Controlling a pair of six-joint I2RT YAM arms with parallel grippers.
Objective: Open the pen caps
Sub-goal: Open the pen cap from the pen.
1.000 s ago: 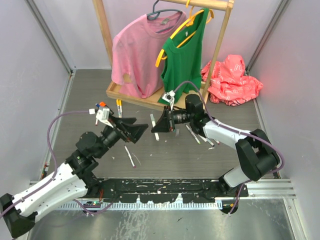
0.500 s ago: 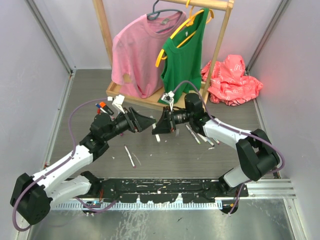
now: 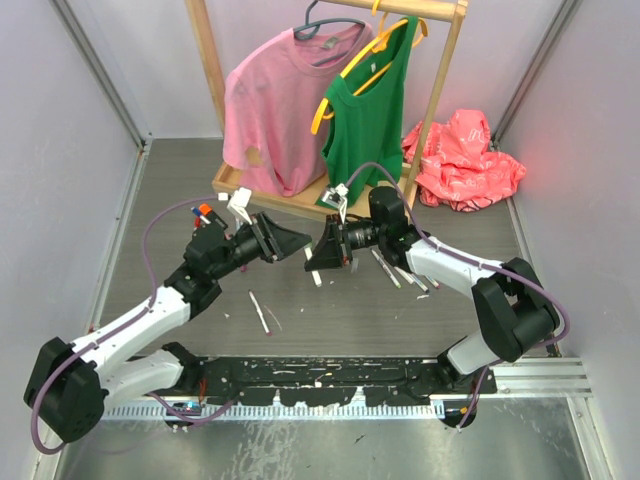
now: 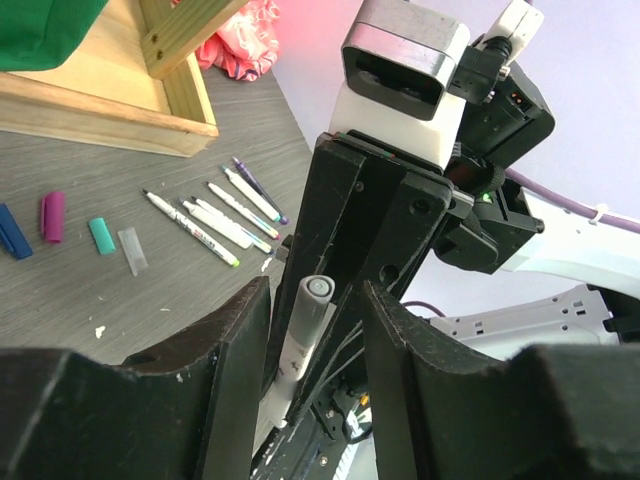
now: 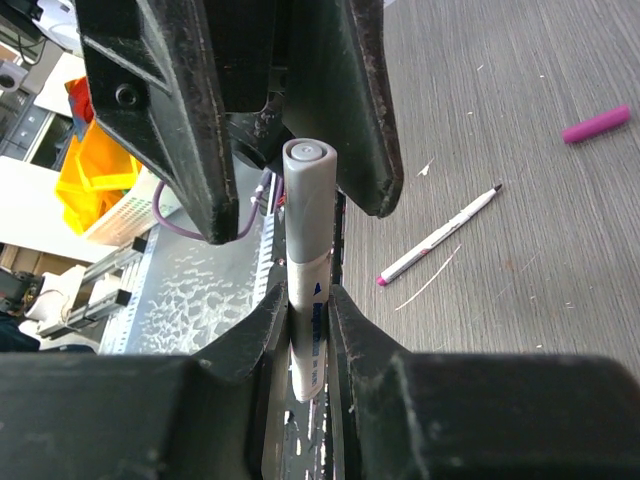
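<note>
left fingers [image 4: 232, 380] stand half-wide either side of the grey cap [image 5: 305, 195], with thin gaps both sides, so not gripping yet as far as i can see. right gripper [image 5: 308, 300] is clamped on the white marker [image 5: 305, 350] barrel, cap end pointing up at frame centre. risks i see: the pinch lands low on the barrel instead of the cap, or the pull drags the marker out of the right jaws. wooden rack base [image 3: 232, 186] sits close behind at upper centre, a loose pen [image 3: 259, 312] lies below, and the floor [image 3: 165, 180] at left of the top view gives pull-back room.
</note>
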